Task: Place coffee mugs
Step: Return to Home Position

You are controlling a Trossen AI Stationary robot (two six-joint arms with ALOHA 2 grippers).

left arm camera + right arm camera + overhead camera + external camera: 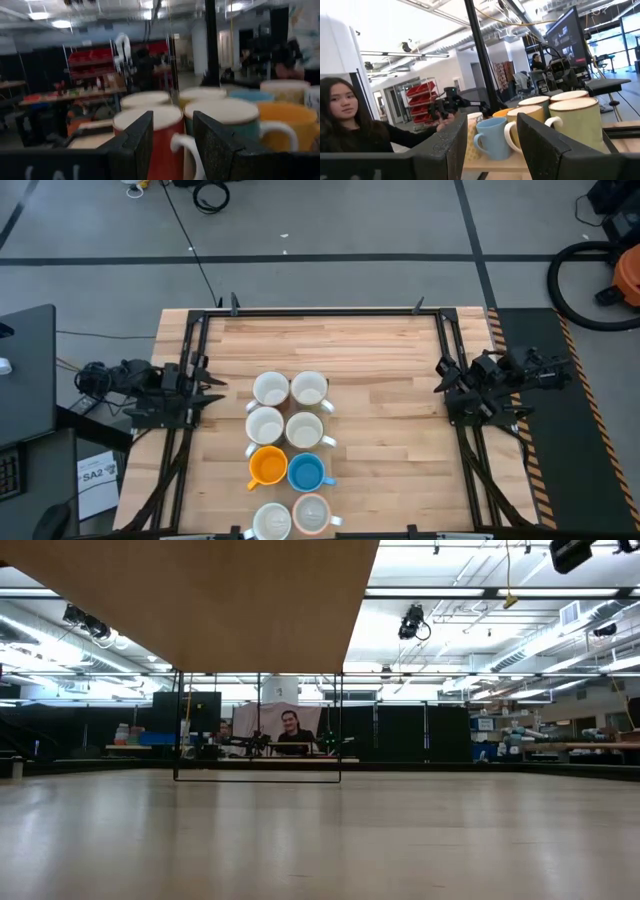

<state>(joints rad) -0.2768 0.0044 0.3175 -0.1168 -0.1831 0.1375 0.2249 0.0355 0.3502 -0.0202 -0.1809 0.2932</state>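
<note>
**Q:** Where do the mugs (300,432) stand, and which way do they lie from the fingers?

**A:** Eight mugs form a block of two columns by four rows in the middle of the bench (390,350). The block's long axis runs near to far. The orange mug (267,466) and the blue mug (305,472) sit side by side in the third row from the far end. The block lies to the right of the left gripper (212,385) and to the left of the right gripper (443,377). Both grippers sit at the bench's side edges, level with the far rows. The left gripper is the nearer; the right one is well apart.

**Q:** And the fingers?

**A:** Each pair is spread, with nothing held between them. A retreat to rest would run outward, away from the block, and it looks free of contact.

**Q:** What does one view add to another?

**A:** Only the high view gives the grid and the gap to each arm. Each wrist view shows the mugs side-on beyond that arm's own fingers, with rims and handles visible. The low view shows no mug and neither gripper, only a wooden board (190,600) overhead and a person (291,732) seated far behind.
</note>
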